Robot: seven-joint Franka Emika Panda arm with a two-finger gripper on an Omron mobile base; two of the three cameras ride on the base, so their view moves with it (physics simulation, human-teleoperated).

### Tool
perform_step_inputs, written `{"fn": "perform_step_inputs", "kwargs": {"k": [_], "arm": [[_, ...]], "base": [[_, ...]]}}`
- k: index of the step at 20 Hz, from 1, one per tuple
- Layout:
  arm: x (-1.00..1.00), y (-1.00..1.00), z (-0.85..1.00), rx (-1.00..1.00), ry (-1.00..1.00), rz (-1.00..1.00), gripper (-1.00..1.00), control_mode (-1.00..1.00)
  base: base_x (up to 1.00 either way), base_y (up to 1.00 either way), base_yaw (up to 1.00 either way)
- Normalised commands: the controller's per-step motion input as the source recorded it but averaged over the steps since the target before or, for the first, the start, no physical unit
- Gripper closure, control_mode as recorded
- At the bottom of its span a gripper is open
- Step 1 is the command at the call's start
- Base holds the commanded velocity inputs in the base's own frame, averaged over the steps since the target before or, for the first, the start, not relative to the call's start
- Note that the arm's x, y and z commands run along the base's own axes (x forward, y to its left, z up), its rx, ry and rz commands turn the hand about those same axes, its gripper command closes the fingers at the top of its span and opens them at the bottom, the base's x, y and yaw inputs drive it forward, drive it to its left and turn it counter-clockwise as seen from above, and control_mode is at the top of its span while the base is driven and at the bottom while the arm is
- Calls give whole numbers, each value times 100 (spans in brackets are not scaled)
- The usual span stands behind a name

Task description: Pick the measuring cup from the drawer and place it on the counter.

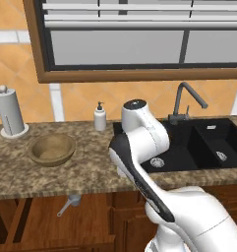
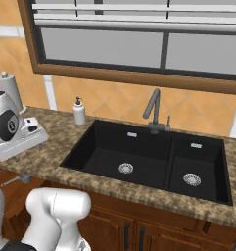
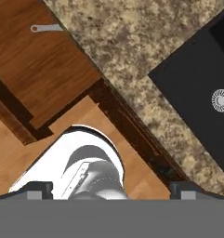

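Lying on the floor of the open drawer (image 1: 36, 224), just under the tabletop (image 1: 90, 170) edge, the measuring cup (image 1: 70, 203) is untouched. Jaws appear spread and empty. A descent may be blocked by the overhang, knocking the thin handle aside.

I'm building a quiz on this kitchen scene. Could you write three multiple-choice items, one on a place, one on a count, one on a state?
1. Where does the measuring cup lie?
A. in the open drawer
B. in the sink
C. inside the wooden bowl

2. How many basins does the black sink have?
A. one
B. two
C. three

3. What is the gripper holding?
A. the measuring cup
B. the soap bottle
C. nothing

Answers:
1. A, the grey scoop rests on the drawer's wood floor, below the counter edge.
2. B, a divider splits it, with a drain in each.
3. C, the cup lies far off in the drawer.
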Motion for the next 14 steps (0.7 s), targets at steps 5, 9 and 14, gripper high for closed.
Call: {"fn": "perform_step_inputs", "kwargs": {"k": [5,9,14], "arm": [[0,100,-91,-5,8,33,-100,-100],[0,100,-98,-4,3,39,-100,-100],[3,100,-82,0,8,27,-100,-100]], "base": [[0,0,0],[0,0,0],[0,0,0]]}}
